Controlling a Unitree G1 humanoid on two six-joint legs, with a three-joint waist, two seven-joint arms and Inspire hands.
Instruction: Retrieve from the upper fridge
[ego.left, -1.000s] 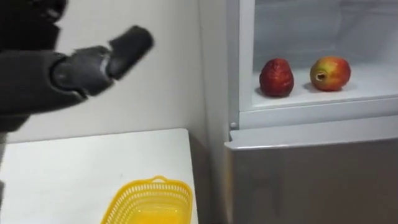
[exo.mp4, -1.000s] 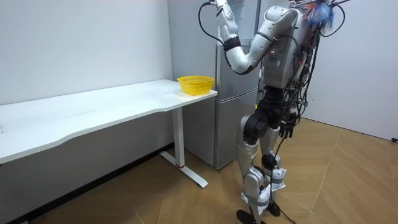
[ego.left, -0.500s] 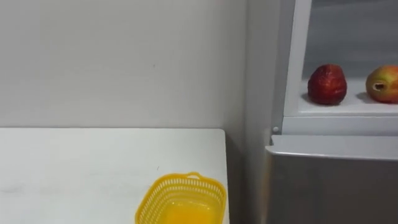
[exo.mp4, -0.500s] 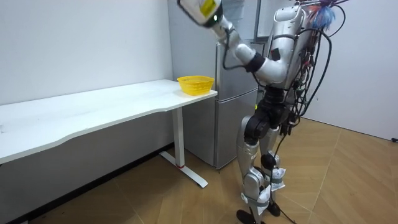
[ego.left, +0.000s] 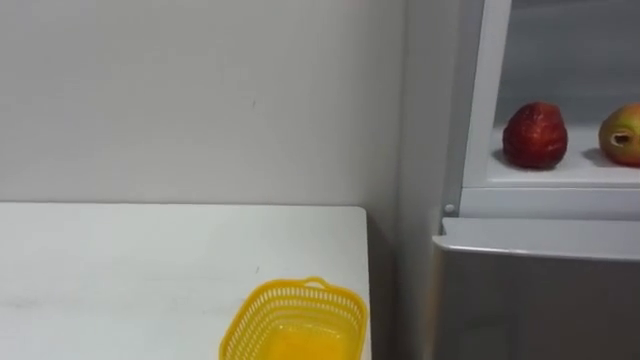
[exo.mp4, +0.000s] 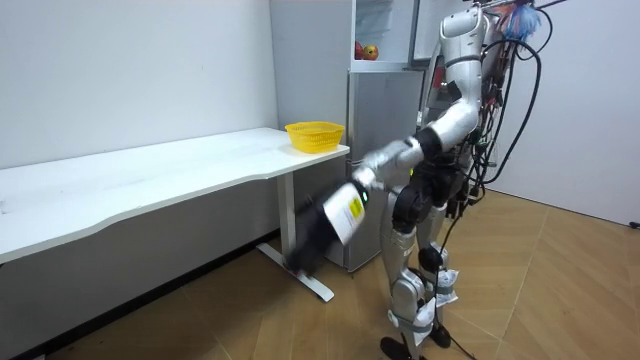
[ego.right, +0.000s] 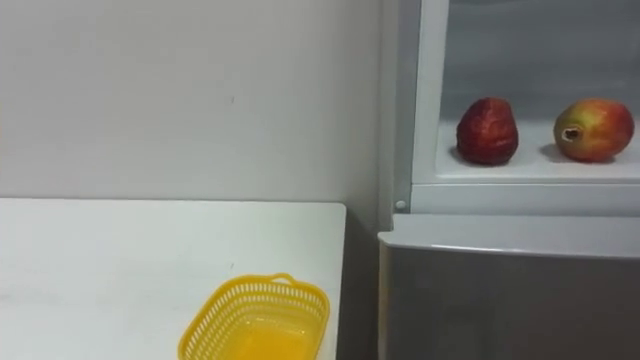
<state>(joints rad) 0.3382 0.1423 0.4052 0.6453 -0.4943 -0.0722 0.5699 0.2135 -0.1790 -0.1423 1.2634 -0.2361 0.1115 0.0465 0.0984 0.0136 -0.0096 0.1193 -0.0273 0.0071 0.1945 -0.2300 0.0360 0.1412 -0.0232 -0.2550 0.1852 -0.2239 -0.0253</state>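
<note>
Well, left hand (exo.mp4: 340, 213) is hanging low, fingers too blurred to tell, while the red fruit (ego.right: 487, 130) is sitting far above it on the fridge shelf (ego.right: 520, 170), needing a high, level reach and full wrap.

At the upper right of the eye views the upper compartment (ego.right: 530, 60) stands open from the front, with free room above the shelf (ego.right: 530, 168), over and between the dark red fruit (ego.right: 487, 131) and the apple (ego.right: 594, 129), which sit apart near its front edge. The white frame (ego.right: 432, 100) bounds that opening on the left, and the closed lower door (ego.right: 510, 300) lies directly beneath it. At the lower left the table (ego.right: 120, 270) offers open surface, the yellow basket (ego.right: 262, 286) at its right edge, near the fridge.
</note>
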